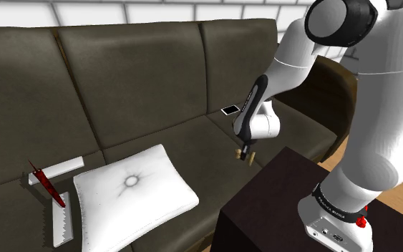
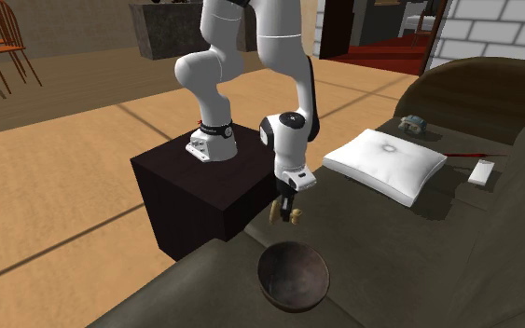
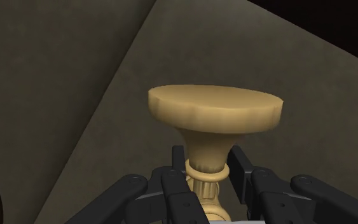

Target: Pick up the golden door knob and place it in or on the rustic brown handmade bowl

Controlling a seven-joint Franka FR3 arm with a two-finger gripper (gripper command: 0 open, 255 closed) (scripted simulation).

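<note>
My black gripper (image 1: 246, 149) hangs over the dark sofa seat (image 1: 192, 147), shut on the stem of a golden door knob (image 1: 244, 155). In the wrist view the fingers (image 3: 171, 191) clasp the knob's narrow neck, and its broad round head (image 3: 215, 108) points away from the hand. The second exterior view has the gripper (image 2: 288, 200) and the knob (image 2: 294, 218) held a little above and beyond a dark brown round bowl (image 2: 293, 275). That bowl stands upright on the seat and holds nothing.
A white cushion (image 1: 132, 190) lies on the middle seat, with a red-handled saw (image 1: 48, 184) and white flat pieces (image 1: 62, 225) past it. A small phone (image 1: 230, 109) rests by the backrest. The dark box stand (image 1: 314, 207) abuts the sofa front.
</note>
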